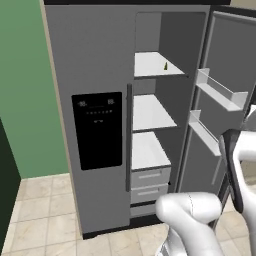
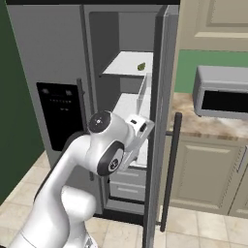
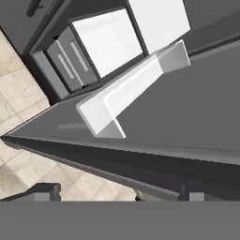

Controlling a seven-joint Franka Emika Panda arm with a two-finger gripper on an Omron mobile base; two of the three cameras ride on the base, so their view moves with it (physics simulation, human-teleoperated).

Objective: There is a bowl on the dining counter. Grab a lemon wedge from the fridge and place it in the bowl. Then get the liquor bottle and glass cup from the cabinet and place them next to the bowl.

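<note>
The fridge has its right door wide open. The lemon wedge is a tiny speck on the top white shelf, too small to see well. In the hand view, the gripper has its fingers far apart with nothing between them, close to the door's edge. The arm hides part of the lower shelves.

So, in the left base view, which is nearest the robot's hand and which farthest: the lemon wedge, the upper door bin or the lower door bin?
Measured from the hand, which is open:
1. Lower door bin, on the open fridge door, right beside it.
2. Upper door bin, higher on the same door.
3. Lemon wedge, back on the top shelf inside.
</note>
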